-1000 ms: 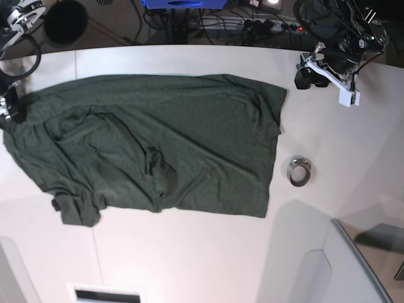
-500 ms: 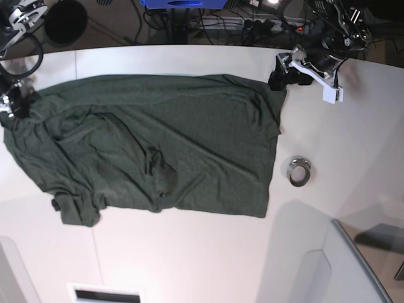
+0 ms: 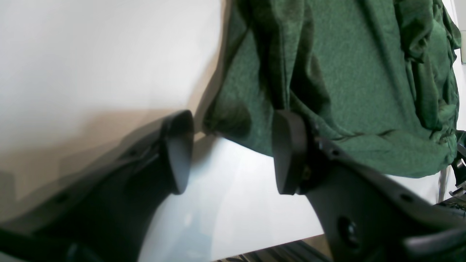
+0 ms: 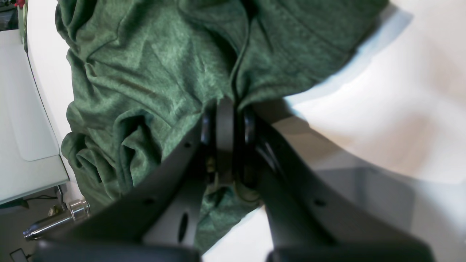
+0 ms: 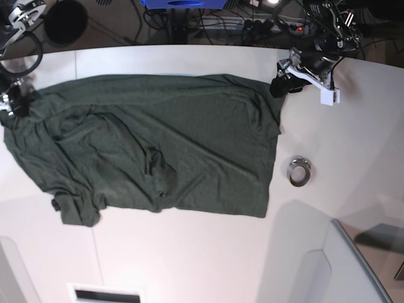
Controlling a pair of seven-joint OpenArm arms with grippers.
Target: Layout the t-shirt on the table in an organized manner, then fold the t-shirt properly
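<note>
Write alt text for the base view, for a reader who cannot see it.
A dark green t-shirt lies spread but wrinkled across a white table, seen from above. The left pincer sits at the shirt's upper right corner, the right pincer at its upper left edge. A small metal ring rests on the table right of the shirt.

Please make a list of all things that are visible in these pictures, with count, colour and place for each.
t-shirt: one, dark green, spread wrinkled across the table.
table: one, white, under everything.
metal ring: one, silver, on the table beside the shirt's edge.
cables: several, dark, behind the table's far edge.
left gripper: one, black, jaws apart around a shirt corner.
right gripper: one, black, shut on the shirt's edge.
</note>
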